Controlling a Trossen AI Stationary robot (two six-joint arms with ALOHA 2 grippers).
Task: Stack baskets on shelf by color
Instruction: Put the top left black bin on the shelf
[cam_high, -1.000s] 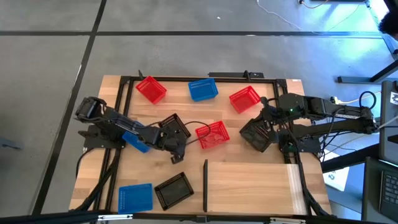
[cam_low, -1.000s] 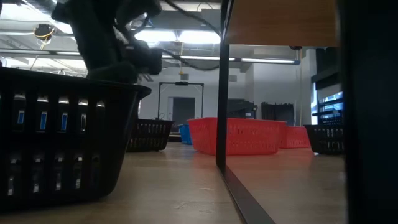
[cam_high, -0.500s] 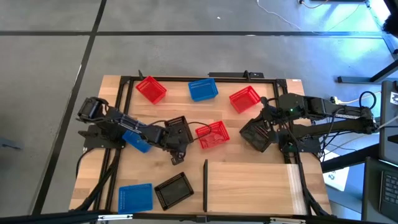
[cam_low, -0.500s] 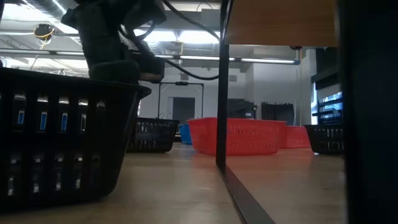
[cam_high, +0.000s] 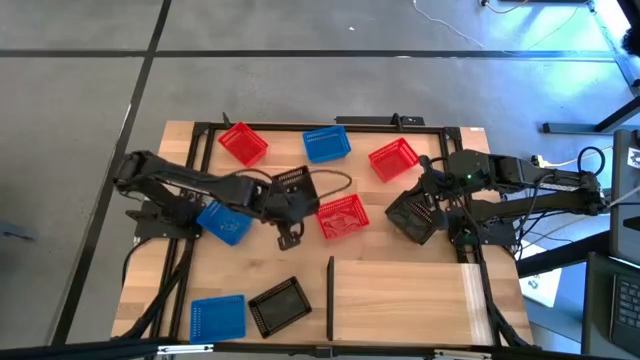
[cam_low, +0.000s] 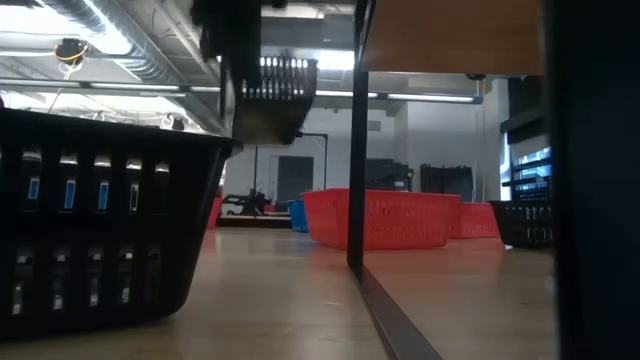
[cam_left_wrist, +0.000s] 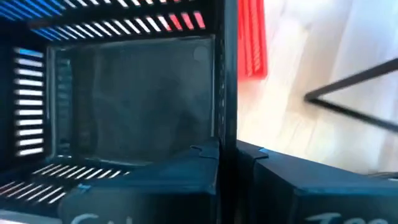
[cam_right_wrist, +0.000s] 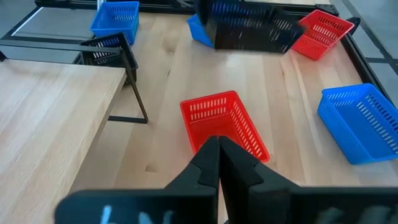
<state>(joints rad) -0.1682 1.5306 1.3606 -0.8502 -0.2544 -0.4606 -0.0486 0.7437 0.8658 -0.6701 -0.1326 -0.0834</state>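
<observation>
The left gripper (cam_high: 287, 205) is pinched on the wall of a black basket (cam_high: 291, 184) and holds it in the air over the middle of the table (cam_high: 400, 250); in the low view the basket (cam_low: 270, 95) hangs well above the table top, tilted, and in the left wrist view its side wall (cam_left_wrist: 227, 93) runs between the two fingers (cam_left_wrist: 155, 186) with the basket's inside filling the left part of the picture. Just beside it lies a red basket (cam_high: 342, 216), near the table's centre, and a blue basket (cam_high: 224, 222) sits under the left arm. Along the far edge stand another red basket (cam_high: 242, 143), a second blue one (cam_high: 326, 144) and a third red one (cam_high: 394, 159). At the near left corner a blue basket (cam_high: 217, 317) and a black one (cam_high: 279, 305) lie side by side, just left of the thin black bar (cam_high: 330, 297) that edges the shelf (cam_high: 405, 300); the shelf's pale panel carries nothing. The right gripper (cam_high: 425, 207) waits at the right side of the table, above a third black basket (cam_high: 410, 217); in the right wrist view its fingers (cam_right_wrist: 211, 163) are pressed together with nothing between them, pointing toward the central red basket (cam_right_wrist: 224, 124), with the lifted black basket (cam_right_wrist: 252, 31) in the air farther off.
</observation>
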